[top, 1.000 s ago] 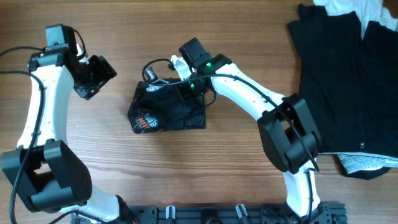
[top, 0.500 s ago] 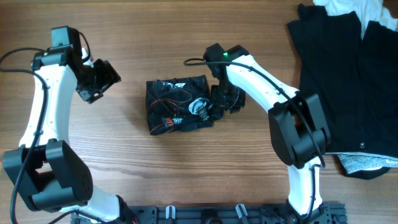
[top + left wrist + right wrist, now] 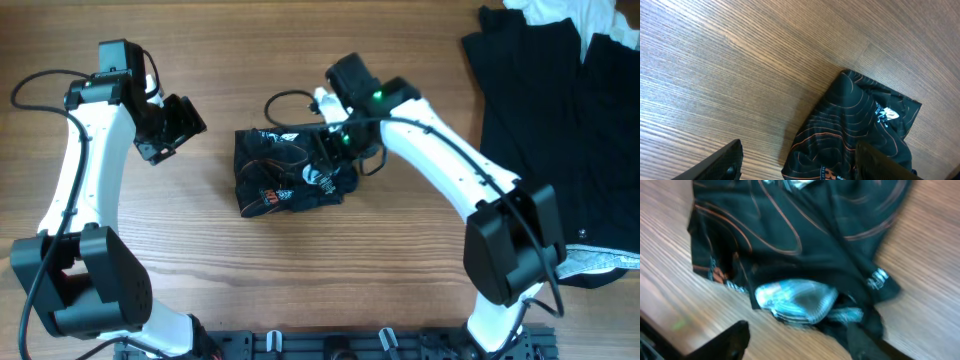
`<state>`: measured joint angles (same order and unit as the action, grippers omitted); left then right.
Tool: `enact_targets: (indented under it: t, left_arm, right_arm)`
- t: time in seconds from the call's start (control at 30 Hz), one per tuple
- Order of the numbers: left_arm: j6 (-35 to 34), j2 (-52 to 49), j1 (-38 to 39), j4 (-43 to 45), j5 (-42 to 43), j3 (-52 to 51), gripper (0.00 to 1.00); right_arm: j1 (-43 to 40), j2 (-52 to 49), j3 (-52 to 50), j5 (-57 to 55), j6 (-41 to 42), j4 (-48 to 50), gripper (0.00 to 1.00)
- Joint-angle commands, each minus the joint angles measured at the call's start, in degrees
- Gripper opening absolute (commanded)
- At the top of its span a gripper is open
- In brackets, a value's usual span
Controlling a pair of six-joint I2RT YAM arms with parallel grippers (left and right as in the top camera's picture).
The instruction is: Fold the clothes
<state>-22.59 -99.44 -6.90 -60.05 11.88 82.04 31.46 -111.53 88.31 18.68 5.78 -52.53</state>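
A folded black T-shirt (image 3: 288, 170) with reddish-brown contour lines and small logos lies at the middle of the table. In the left wrist view the T-shirt (image 3: 860, 125) lies ahead and to the right. My left gripper (image 3: 180, 128) hovers to the shirt's left, open (image 3: 800, 167) with bare wood between its fingers. My right gripper (image 3: 332, 148) hangs over the shirt's right edge, open (image 3: 795, 345). The shirt (image 3: 790, 230) and its pale neck label (image 3: 795, 297) lie just beyond the tips. One right finger (image 3: 867, 342) overlaps loose black cloth.
A large spread of black clothes (image 3: 550, 130) covers the table's right side, with a white garment (image 3: 580, 12) at the top right corner and a pale printed piece (image 3: 590, 265) poking out below. A black rail (image 3: 380, 345) runs along the front edge.
The right gripper has opened and let go of the shirt, then moved up and left over its right edge. The shirt now lies squarer and further right. The left arm drifted slightly right.
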Motion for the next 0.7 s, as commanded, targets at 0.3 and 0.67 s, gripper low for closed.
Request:
enact_targets:
  t: [0.3, 0.67]
  left_arm:
    - [1.18, -0.55, 0.15, -0.02, 0.46, 0.04, 0.72]
    - [1.2, -0.55, 0.2, -1.14, 0.5, 0.02, 0.77]
  right_arm:
    - [0.52, -3.3, -4.15, -17.49, 15.15, 14.21, 0.04]
    - [-7.93, -2.51, -3.82, -17.0, 17.88, 10.27, 0.57]
